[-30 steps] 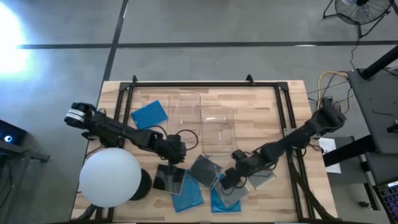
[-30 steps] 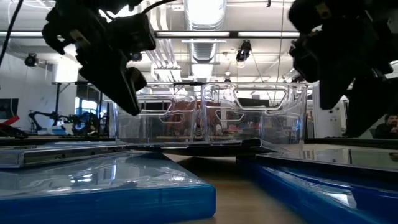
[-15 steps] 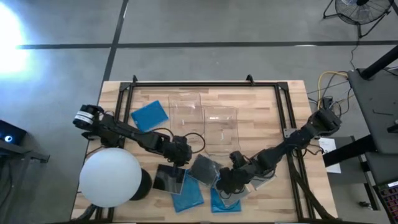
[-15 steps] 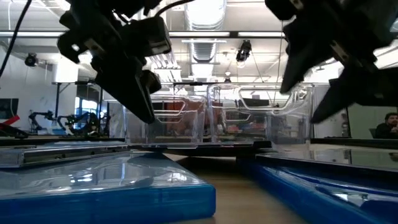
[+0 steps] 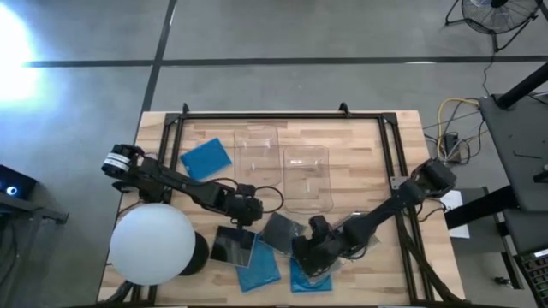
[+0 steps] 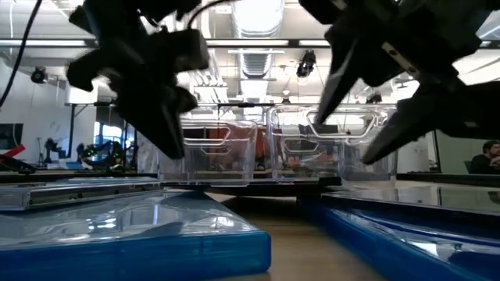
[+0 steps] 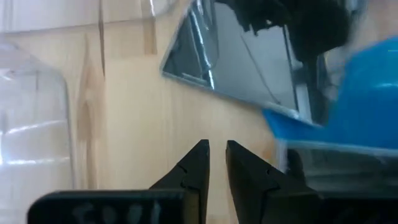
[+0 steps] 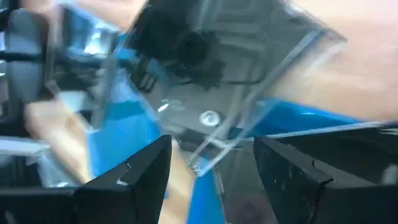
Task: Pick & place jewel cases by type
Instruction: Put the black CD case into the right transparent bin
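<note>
Hovering right gripper (image 5: 308, 254), fingers spread, straddles grey jewel case (image 5: 281, 231) edge for pickup; left gripper (image 5: 248, 213) pinched empty.

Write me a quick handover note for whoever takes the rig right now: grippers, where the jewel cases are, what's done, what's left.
Left gripper: jaws nearly closed, empty, above bare wood beside the case pile.
Right gripper: jaws open, over the corner of a dark case, nothing gripped.
Cases: one blue jewel case lies alone at the far left of the table; the rest, blue and dark, overlap in a pile at the near edge.
Done: both clear bins look empty, so no sorting shows.
Left: sort the pile by type.
</note>
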Controlling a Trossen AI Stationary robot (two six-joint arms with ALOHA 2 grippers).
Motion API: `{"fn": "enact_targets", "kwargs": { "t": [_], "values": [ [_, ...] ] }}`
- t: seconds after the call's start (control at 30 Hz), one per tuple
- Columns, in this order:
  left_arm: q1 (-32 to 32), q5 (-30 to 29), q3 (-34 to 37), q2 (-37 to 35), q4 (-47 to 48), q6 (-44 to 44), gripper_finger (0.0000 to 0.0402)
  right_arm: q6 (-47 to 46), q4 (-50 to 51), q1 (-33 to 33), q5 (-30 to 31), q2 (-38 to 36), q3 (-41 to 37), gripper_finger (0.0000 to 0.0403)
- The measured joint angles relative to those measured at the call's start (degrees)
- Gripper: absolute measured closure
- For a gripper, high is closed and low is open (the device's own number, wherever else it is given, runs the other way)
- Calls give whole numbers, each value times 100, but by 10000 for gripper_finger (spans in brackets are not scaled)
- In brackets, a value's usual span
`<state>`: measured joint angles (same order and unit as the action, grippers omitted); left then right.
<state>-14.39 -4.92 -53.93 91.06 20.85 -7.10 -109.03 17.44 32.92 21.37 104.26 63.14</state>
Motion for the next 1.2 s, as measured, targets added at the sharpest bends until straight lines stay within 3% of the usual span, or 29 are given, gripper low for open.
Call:
{"fn": "enact_targets", "kwargs": {
  "t": [0.23, 0.47, 0.8, 1.2],
  "values": [
    [-93, -20, 1, -531, 516, 649, 365, -712, 1552, 83, -186, 478, 1189, 179],
    [-117, 391, 51, -393, 5, 750, 365, -1357, 2448, 88, 161, 781, 1602, 179],
    [-276, 116, 122, 77, 147, 575, 365, -1354, 2286, 0, 242, 1323, 1916, 179],
    [-206, -356, 99, 344, -230, 564, 365, -948, 2617, -32, 335, 1274, 2011, 179]
  ]
}}
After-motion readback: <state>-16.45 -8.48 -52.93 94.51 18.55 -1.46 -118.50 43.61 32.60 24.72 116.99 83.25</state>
